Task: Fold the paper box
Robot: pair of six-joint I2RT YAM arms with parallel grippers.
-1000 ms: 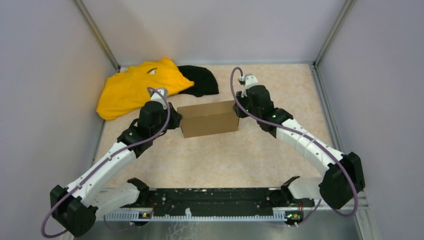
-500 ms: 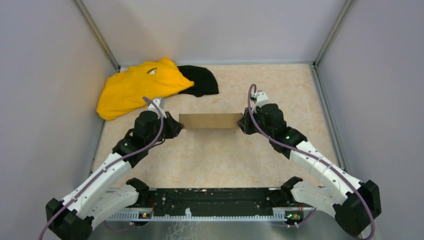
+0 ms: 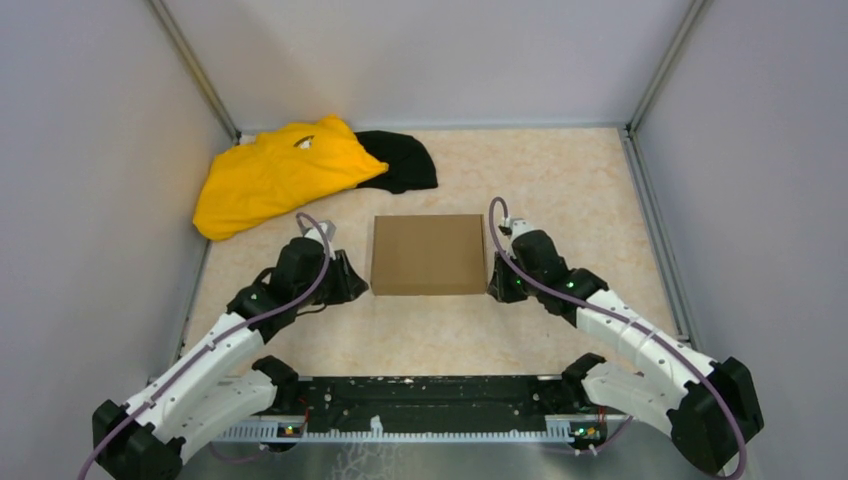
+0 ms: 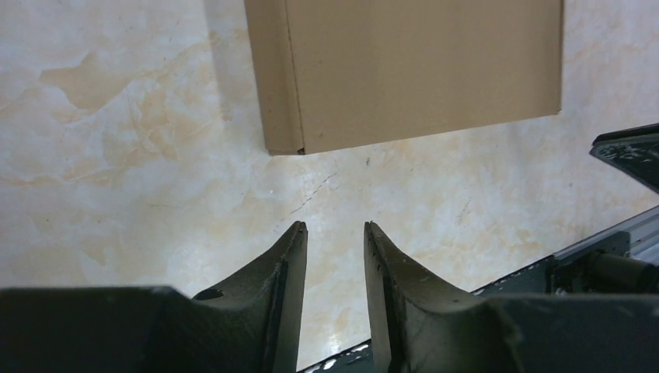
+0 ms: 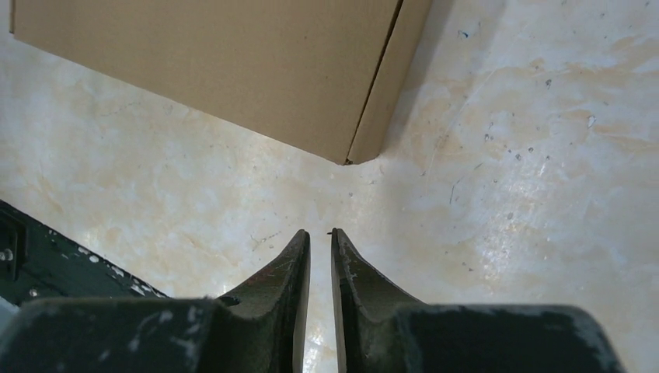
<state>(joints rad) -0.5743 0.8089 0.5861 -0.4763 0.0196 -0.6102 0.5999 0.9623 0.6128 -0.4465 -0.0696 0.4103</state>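
The paper box (image 3: 428,254) is a shallow closed brown cardboard box lying flat on the table between my arms. My left gripper (image 3: 352,280) is just off the box's near left corner, open by a small gap and empty. In the left wrist view, the box (image 4: 412,70) lies ahead of the left gripper (image 4: 334,227), apart from it. My right gripper (image 3: 495,283) is just off the near right corner, open by a narrow gap and empty. In the right wrist view, the box corner (image 5: 217,62) lies ahead of the right gripper (image 5: 320,231), not touching.
A yellow cloth (image 3: 275,175) and a black cloth (image 3: 405,160) lie at the back left, behind the box. The black base rail (image 3: 430,395) runs along the near edge. Grey walls enclose the table on the left, back and right.
The box was held up on edge between both grippers; it now lies flat on the table. Both grippers have let go and drawn back toward the near side.
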